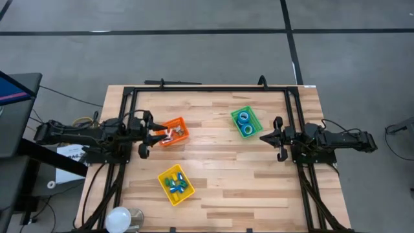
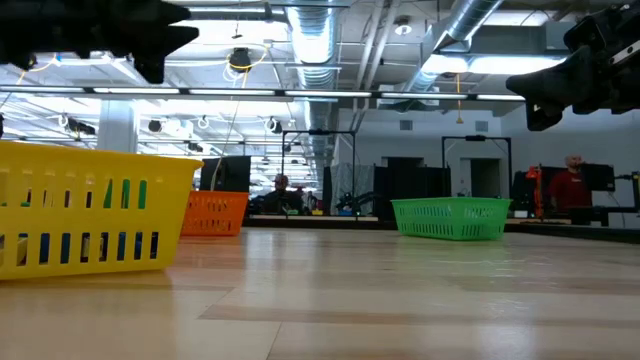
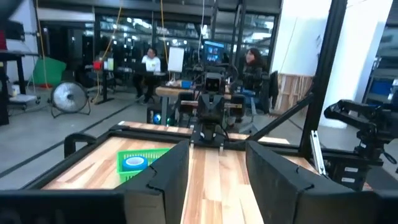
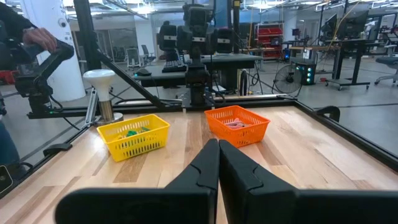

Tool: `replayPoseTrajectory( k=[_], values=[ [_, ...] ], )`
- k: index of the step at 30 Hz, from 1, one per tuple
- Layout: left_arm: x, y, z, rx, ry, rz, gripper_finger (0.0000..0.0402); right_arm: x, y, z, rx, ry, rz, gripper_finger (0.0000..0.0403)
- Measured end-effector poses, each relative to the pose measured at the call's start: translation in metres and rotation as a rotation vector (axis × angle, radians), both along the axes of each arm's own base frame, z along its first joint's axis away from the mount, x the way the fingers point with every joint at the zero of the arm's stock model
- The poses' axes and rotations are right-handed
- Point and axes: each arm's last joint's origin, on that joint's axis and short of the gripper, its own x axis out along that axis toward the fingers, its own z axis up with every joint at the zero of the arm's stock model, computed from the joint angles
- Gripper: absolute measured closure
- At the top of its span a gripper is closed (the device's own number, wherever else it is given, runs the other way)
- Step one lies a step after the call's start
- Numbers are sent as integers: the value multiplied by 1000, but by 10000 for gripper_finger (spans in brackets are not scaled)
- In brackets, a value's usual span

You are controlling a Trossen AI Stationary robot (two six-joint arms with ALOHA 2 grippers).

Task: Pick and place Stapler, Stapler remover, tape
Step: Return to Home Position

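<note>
From here I see both arms pulled back to their own sides of the worktop [image 1: 220,171] and raised above the wood. The left gripper [image 1: 147,134] hangs by the left edge, its tips just at the left rim of the orange basket [image 1: 180,123], and in its wrist view the jaws stand partly open with nothing between them. The right gripper [image 1: 266,137] hangs by the right edge, near the green basket [image 1: 235,114] but apart from it, and its two fingers [image 4: 205,165] are pressed together and hold nothing. The tape [image 1: 244,118] lies inside the green basket, which stands in the right half, nearer to the back edge; I can see blue rolls with pale centres there, but I cannot count them surely. The orange basket stands in the left half and has a pink staple remover [image 4: 235,124] in it. The yellow basket [image 1: 163,176] stands left of the middle, nearer to the front edge, and holds the staplers [image 1: 176,185], small green and blue pieces lying close together. A small white lamp [image 1: 118,219] stands at the front left corner. In the room behind the worktop a person [image 3: 150,62] sits at a desk
</note>
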Motion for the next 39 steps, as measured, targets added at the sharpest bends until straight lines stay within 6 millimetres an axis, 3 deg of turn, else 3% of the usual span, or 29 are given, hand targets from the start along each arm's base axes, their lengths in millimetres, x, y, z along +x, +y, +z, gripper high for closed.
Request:
replayPoseTrajectory(
  k=[13, 28, 39],
  values=[
    [-25, 6, -35, 20, -112, -29, 252, 0, 0, 0, 0, 0, 0, 403],
    [-36, 3, -33, 24, -159, -52, 252, 0, 0, 0, 0, 0, 0, 403],
    [-34, -1, -42, 8, -65, -94, 252, 0, 0, 0, 0, 0, 0, 403]
  ],
)
